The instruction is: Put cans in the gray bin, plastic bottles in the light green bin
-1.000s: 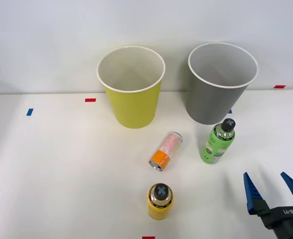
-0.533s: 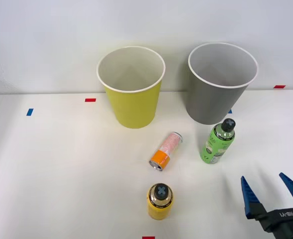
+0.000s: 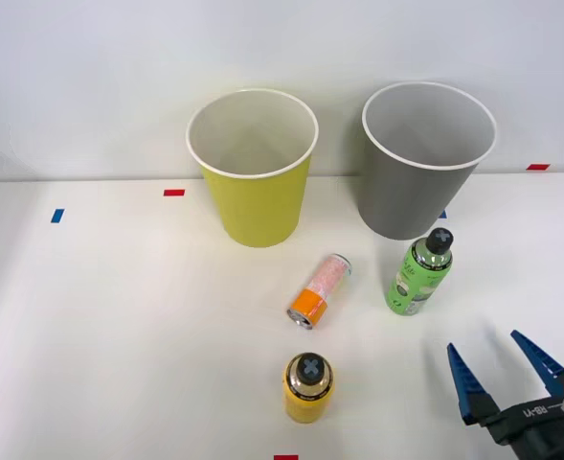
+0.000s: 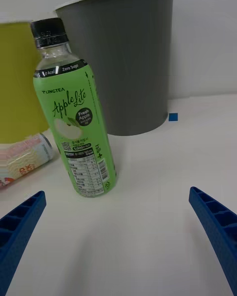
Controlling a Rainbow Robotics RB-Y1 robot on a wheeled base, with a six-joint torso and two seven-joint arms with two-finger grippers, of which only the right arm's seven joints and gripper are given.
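Note:
The green plastic bottle [image 3: 418, 274] [image 4: 74, 116] stands upright with its black cap, just in front of the gray bin [image 3: 422, 161] [image 4: 126, 59]. The light green bin [image 3: 255, 169] [image 4: 17, 81] stands to its left. An orange-and-pink can [image 3: 318, 290] [image 4: 22, 159] lies on its side between the bins and the yellow bottle [image 3: 307, 385], which stands upright near the front edge. My right gripper [image 3: 500, 368] [image 4: 116, 237] is open at the front right, nearer than the green bottle, with nothing between its fingers.
The white table [image 3: 119, 326] carries small red [image 3: 173, 193] and blue [image 3: 57, 216] tape marks. A blue mark [image 4: 173, 117] lies beside the gray bin. A white wall stands behind the bins.
My right gripper has shifted left and a little toward the front edge, staying open. The bottles, can and bins have not moved.

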